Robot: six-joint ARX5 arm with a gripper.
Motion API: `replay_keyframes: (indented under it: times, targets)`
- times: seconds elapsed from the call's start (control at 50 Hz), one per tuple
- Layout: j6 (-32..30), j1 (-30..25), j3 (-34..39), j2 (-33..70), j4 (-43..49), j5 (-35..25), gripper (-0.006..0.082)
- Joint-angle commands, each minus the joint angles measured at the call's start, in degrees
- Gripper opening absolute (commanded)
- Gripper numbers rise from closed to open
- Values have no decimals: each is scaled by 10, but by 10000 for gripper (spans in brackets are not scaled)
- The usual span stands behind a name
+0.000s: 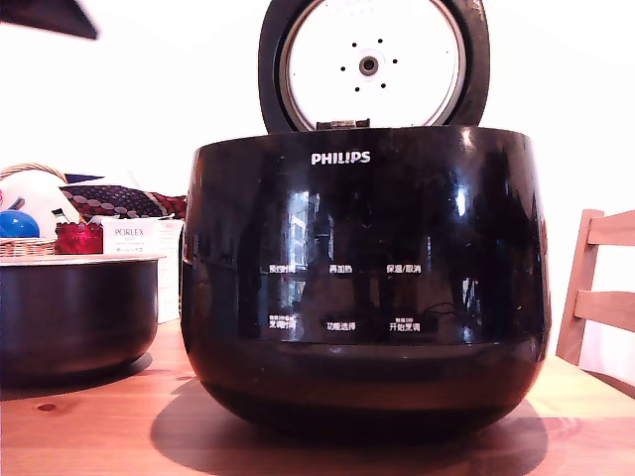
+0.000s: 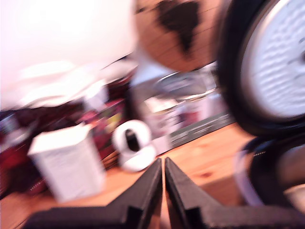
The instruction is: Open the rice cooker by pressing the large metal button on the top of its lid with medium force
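Cookers: one rice cooker (image 1: 363, 288) | lid (image 1: 373, 64) up | end effector (image 2: 163, 167) closed

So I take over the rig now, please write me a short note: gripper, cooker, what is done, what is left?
Gripper: shut, holding nothing, off the cooker; the wrist view is blurred.
Rice cooker: on the wooden table, front toward the exterior camera.
Lid: standing upright, its silvery underside showing.
Done: the cooker is open.
Left: probably nothing, only park the arm.
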State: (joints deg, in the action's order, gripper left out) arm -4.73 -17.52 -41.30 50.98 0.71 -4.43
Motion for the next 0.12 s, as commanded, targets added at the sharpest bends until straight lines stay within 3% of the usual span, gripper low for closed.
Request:
replay_keyframes:
  times: [0.0, 0.1]
  targets:
    - [-3, 14, -1, -5, -1, 0, -24]
    - [-2, 33, -1, -5, -1, 0, -24]
